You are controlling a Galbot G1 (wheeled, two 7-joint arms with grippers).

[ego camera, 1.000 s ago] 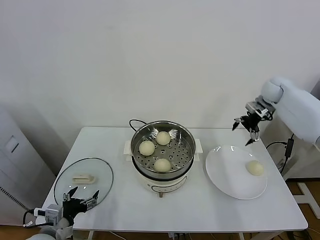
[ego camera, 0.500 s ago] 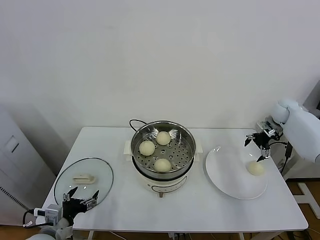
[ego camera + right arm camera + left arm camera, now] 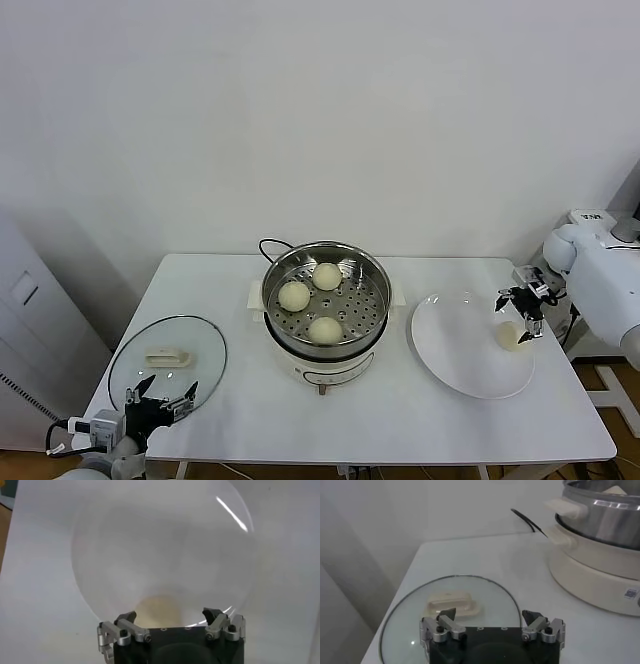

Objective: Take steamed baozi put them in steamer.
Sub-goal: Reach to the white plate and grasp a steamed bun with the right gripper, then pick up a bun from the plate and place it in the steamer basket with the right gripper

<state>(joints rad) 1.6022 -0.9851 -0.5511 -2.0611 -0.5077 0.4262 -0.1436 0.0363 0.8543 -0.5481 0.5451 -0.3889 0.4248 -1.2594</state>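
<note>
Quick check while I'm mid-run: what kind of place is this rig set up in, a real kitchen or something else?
Probably a lab or test room staged as a kitchen, not a real one: a bare white table against a plain wall, with only a steamer, its glass lid and a white plate on it.

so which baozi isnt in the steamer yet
The baozi alone on the white plate, right beneath the open right gripper; the other three sit in the steamer.
</note>
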